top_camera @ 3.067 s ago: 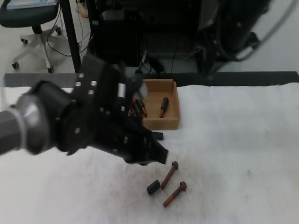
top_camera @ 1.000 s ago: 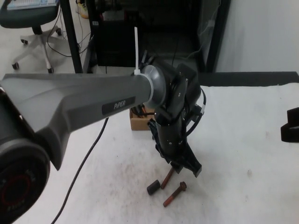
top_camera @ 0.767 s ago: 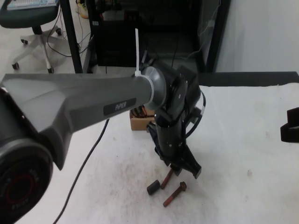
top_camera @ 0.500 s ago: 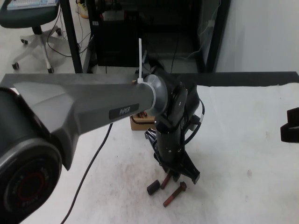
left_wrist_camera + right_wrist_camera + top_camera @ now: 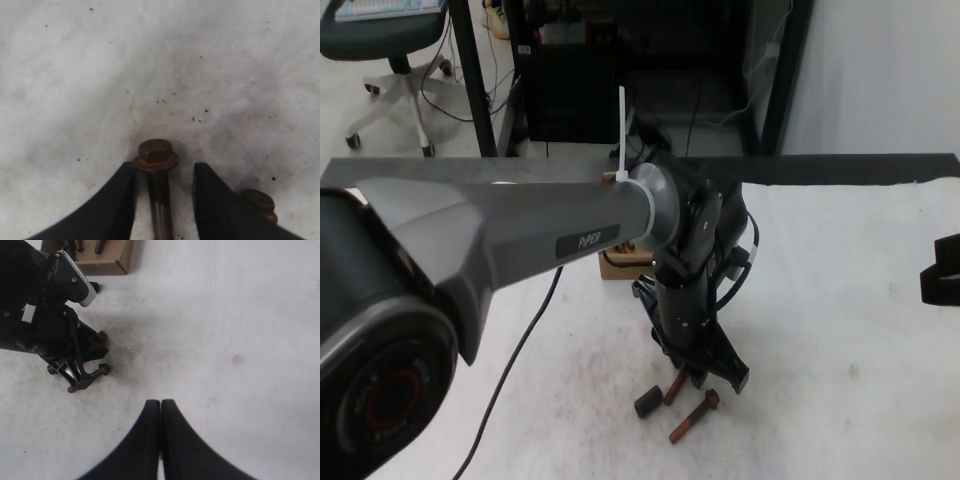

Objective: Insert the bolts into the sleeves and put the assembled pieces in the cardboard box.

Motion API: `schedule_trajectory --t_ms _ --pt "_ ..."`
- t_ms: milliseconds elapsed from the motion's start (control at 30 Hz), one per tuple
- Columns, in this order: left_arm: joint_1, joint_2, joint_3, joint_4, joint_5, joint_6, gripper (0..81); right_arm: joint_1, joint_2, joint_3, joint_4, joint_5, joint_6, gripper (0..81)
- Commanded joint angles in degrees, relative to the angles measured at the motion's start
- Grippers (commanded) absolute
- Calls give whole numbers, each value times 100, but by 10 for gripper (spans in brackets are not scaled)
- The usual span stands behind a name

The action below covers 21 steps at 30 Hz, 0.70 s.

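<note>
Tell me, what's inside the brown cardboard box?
Ends of dark rusty pieces show inside the brown cardboard box in the right wrist view. From above, the left arm covers most of the box, so the rest inside is hidden.

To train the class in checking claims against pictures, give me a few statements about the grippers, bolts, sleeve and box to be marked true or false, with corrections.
1. The left gripper stands open, a finger on either side of a bolt lying on the cloth. True.
2. The right gripper is shut on a bolt. False: it is shut with nothing between its fingers.
3. A black sleeve lies on the cloth near the bolt. True.
4. The cardboard box is empty. False: dark pieces lie in it.
5. A second bolt lies on the cloth close by. True.
</note>
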Motion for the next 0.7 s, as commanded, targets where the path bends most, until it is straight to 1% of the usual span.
schedule_trajectory --t_ms 0,33,67,100,233,367,467,600,667 --pt "10 31 -18 -32 -59 -30 266 -17 -50 2 -42 -65 -74 8" --pt "10 31 -18 -31 -59 53 184 -17 -50 2 -42 -65 -89 8" --pt "10 31 -18 -31 -59 174 82 -17 -50 2 -42 -65 -89 8" --pt "10 31 -18 -21 -59 250 5 -17 -50 2 -42 -65 -89 8" --pt "10 31 -81 82 -59 300 3 -17 -50 2 -42 -65 -89 8" --pt "10 -89 -396 371 -80 300 1 -17 -50 2 -42 -46 -88 8" --pt "10 -387 -515 341 -504 341 3 -17 -50 2 -42 -49 -144 8" --pt "38 -1058 -513 -6 -1279 860 3 1 -50 2 -64 -41 -681 8" --pt "76 -1411 -513 -111 -1696 965 3 53 -50 2 -113 -41 -883 8"
